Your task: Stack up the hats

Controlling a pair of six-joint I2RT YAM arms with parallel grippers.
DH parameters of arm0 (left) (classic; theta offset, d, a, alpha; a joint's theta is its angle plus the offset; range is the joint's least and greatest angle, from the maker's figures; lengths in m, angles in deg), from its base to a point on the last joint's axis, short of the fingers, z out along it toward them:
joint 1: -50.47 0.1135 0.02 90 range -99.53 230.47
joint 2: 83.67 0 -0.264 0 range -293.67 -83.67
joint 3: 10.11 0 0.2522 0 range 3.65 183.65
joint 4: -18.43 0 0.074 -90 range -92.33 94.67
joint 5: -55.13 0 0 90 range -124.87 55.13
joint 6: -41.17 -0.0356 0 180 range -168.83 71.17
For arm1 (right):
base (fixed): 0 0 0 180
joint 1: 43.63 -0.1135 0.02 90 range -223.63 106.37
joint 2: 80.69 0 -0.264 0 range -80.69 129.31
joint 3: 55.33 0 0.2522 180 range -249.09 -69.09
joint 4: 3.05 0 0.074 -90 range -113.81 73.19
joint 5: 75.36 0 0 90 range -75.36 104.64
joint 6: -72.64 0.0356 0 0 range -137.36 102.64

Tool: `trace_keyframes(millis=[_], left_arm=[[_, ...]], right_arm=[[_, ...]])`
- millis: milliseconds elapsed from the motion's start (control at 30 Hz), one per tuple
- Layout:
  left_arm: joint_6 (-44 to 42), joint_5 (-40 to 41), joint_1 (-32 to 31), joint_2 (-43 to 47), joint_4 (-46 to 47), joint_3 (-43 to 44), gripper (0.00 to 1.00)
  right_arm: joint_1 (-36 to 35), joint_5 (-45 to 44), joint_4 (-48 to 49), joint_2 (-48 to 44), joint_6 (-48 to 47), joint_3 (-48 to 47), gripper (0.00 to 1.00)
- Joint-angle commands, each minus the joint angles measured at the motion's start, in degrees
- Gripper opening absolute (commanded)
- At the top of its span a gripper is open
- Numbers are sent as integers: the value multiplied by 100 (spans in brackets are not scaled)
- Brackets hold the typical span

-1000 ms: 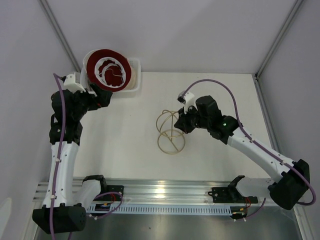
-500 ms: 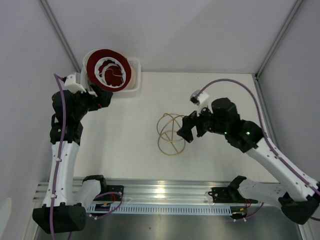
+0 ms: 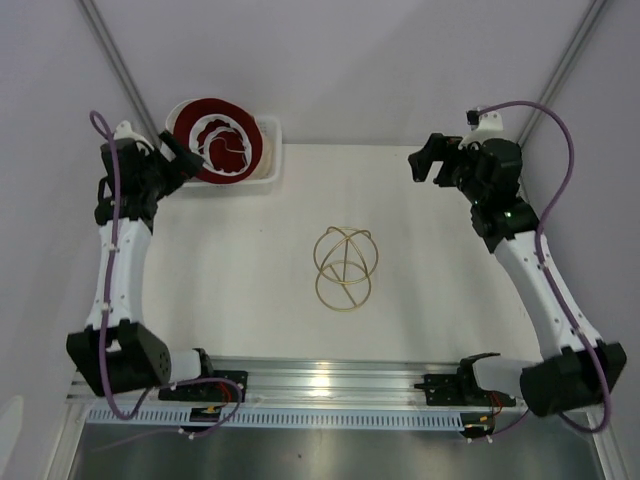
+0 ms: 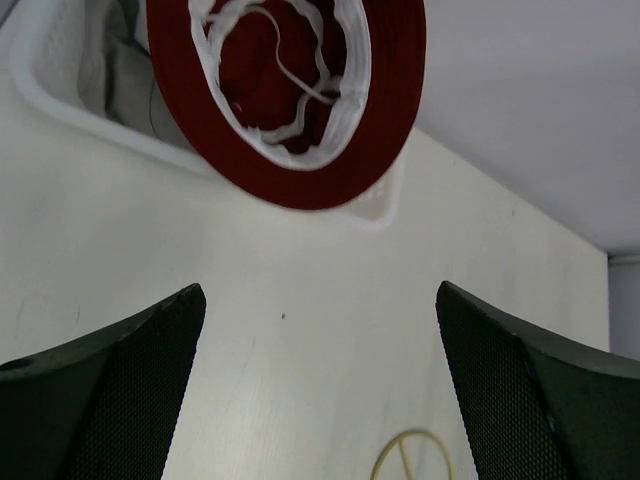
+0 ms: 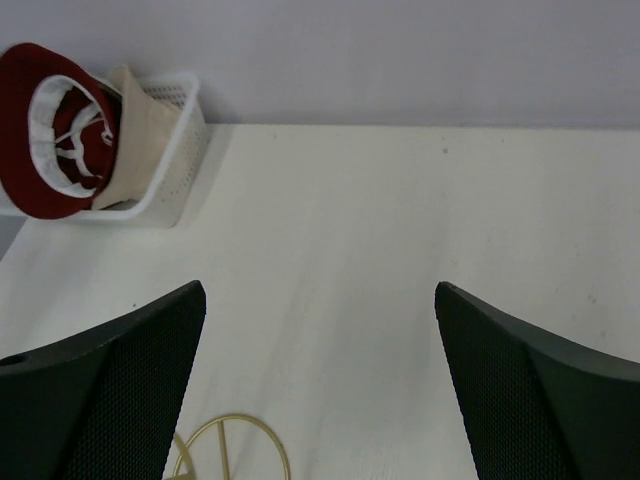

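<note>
Two pincers from above: the left pincer (image 3: 190, 158), wide and empty, hangs beside the white basket (image 3: 277, 135); the right pincer (image 3: 428, 165), equally wide, hangs over the desk's (image 3: 250, 260) far right. Left wrist: the dark red hat (image 4: 390, 100) lies upturned on the basket. Right wrist: a beige hat (image 5: 140, 125) sits inside beside it.

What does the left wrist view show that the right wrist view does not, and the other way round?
Only the left wrist view: the open left end effector, and some grey fabric in the basket beside the dark red hat. Only the right wrist view: the open right end effector, and the beige hat in that basket. Both: the red hat, opening upward, at the white basket, the gold wire frame, the table.
</note>
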Motion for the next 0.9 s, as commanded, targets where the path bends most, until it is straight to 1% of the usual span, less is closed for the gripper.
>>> trace_keyframes(millis=[0,33,67,133,167,200,233,267,300,367,433,533,633,700,800,833,867], left_arm=[[742,-194,288,-725,404,805,100],[761,-255,349,-866,606,849,100],[769,-308,376,-1146,1060,858,100],[656,-431,446,-1455,1546,806,100],[455,-492,464,-1639,1853,858,99],[366,-528,473,-2085,1873,1059,99],[296,-667,507,-2324,1865,1165,99],[164,-799,534,-2570,1891,1479,100],[128,-853,534,-2955,1935,1543,99],[110,-854,595,-3239,2084,1623,99],[163,-879,665,-3485,2566,1588,98],[225,-862,745,-3775,3023,1596,98],[251,-836,771,-3978,3042,1772,97],[269,-976,771,-4189,3121,1816,97],[304,-1186,789,-4462,3200,2053,87],[321,-1274,789,-4523,3279,2063,83],[374,-1371,789,-4567,3462,2063,80]], right_arm=[[347,906,1312,292,573,273,99],[356,1081,1541,344,539,378,99],[347,1143,1630,354,503,414,99],[356,1101,1587,362,433,458,99],[356,1004,1509,345,363,502,99],[356,838,1473,362,310,537,99],[365,767,1446,371,266,555,100],[373,705,1403,415,222,564,99],[391,687,1402,433,213,555,99],[400,757,1437,485,204,573,99],[400,828,1481,573,265,564,99],[400,836,1517,705,336,546,99],[400,810,1508,793,362,537,100],[400,784,1534,828,380,537,99],[400,810,1578,898,450,511,99],[409,819,1587,916,468,494,99],[400,836,1596,942,520,485,99]])
